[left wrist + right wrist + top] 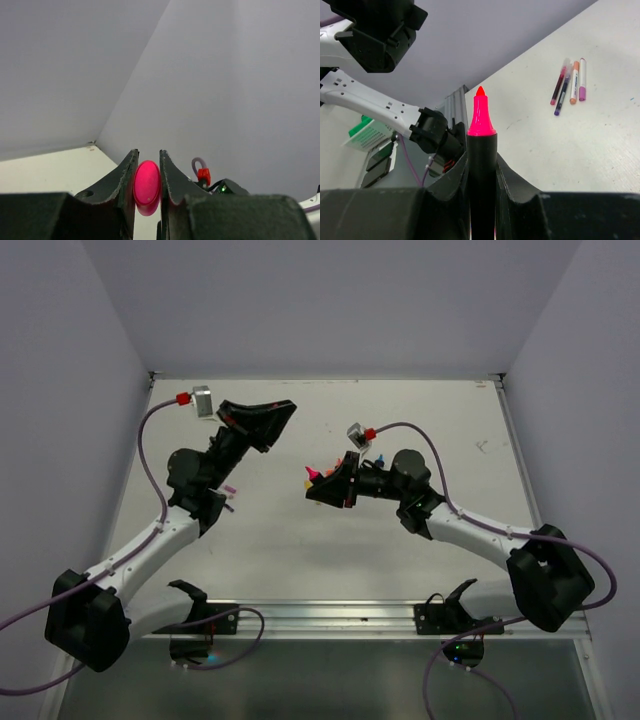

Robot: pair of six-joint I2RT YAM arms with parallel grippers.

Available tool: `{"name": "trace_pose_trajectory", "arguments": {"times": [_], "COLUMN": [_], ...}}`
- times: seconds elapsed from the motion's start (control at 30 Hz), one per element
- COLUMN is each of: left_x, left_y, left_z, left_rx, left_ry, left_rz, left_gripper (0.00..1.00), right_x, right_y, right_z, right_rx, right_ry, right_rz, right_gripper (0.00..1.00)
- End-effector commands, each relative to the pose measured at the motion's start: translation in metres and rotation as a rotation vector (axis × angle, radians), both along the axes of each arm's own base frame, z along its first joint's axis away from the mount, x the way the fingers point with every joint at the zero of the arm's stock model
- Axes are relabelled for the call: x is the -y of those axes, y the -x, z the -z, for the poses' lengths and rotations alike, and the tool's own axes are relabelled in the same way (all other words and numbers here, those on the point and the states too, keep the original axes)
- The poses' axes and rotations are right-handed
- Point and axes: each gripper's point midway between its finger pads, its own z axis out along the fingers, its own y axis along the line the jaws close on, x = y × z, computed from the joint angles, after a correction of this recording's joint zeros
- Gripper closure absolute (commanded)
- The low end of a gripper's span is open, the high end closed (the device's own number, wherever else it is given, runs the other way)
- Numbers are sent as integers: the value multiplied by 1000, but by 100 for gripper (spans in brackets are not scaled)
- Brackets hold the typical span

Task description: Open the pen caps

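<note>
A pink cap is grasped between the fingers of the left gripper, which is clenched on it and raised well above the table, over the back middle of it. The cap is seen end-on in the left wrist view, so its length cannot be judged. The right gripper is closed around a black highlighter, which is held about level between the jaws with its bare pink tip exposed and pointed away from the wrist. In the top view, the two grippers are held apart over the middle of the table, the highlighter's tip being turned toward the left arm. Four thin pens are laid side by side on the white table surface beyond the right gripper, nearly parallel and close together; their caps appear to be on, though they are too small for this to be told with certainty.
</note>
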Motion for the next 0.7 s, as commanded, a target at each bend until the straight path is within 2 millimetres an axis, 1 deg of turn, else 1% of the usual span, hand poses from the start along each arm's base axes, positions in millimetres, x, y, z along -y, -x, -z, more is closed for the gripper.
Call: {"name": "trace_pose_trajectory", "arguments": {"times": [0.0, 0.03, 0.1, 0.13, 0.17, 0.2, 0.23, 0.27, 0.3, 0.33, 0.37, 0.4, 0.43, 0.47, 0.5, 0.53, 0.57, 0.6, 0.63, 0.67], "left_x": [-8, -5, 3, 8, 10, 13, 18, 19, 22, 25, 26, 28, 31, 32, 33, 35, 36, 37, 37, 39], "left_y": [-3, -6, -5, -8, -13, -12, -16, -19, -19, -23, -24, -25, -30, -32, -34, -37, -36, -35, -33, -30], "left_z": [-43, -42, -36, -29, -19, -12, 4, 13, 23, 40, 50, 61, 84, 97, 111, 139, 154, 167, 192, 202], "left_rx": [135, 132, 124, 97, 68, 51, 6, -26, -51, -110, -144, -168, -259, -304, -335, -444, -492, -535, -615, -646], "left_ry": [65, 60, 31, 10, -7, -24, -57, -79, -105, -143, -168, -207, -259, -295, -346, -403, -432, -455, -483, -493], "left_rz": [-55, -42, -4, 15, 23, 45, 64, 75, 92, 102, 108, 114, 124, 129, 131, 147, 156, 166, 181, 194], "left_gripper": [100, 100, 100, 100, 100, 100, 100, 100, 100, 100, 100, 100, 99, 97, 96, 95, 94, 93, 93, 93], "right_x": [1, 2, 4, 7, 11, 16, 20, 26, 34, 39, 47, 56, 63, 72, 80, 85, 92, 96, 99, 101], "right_y": [6, 7, 8, 6, 5, 3, -3, -4, -8, -10, -18, -21, -24, -33, -32, -35, -39, -39, -40, -41], "right_z": [-8, -7, -5, 3, 2, 14, 19, 18, 32, 37, 34, 49, 54, 60, 67, 72, 76, 81, 86, 90], "right_rx": [16, 6, 2, -7, 1, -30, -16, -8, -27, -29, -15, -38, -41, -42, -46, -52, -59, -74, -86, -95], "right_ry": [-48, -57, -56, -38, -31, 9, 30, 40, 95, 119, 130, 196, 226, 265, 311, 338, 360, 383, 398, 411], "right_rz": [-20, -19, -9, 20, 41, 65, 105, 133, 169, 197, 265, 303, 341, 415, 437, 465, 508, 525, 540, 552], "right_gripper": [100, 100, 100, 100, 100, 100, 100, 100, 100, 100, 100, 100, 100, 100, 100, 100, 100, 100, 100, 100]}}
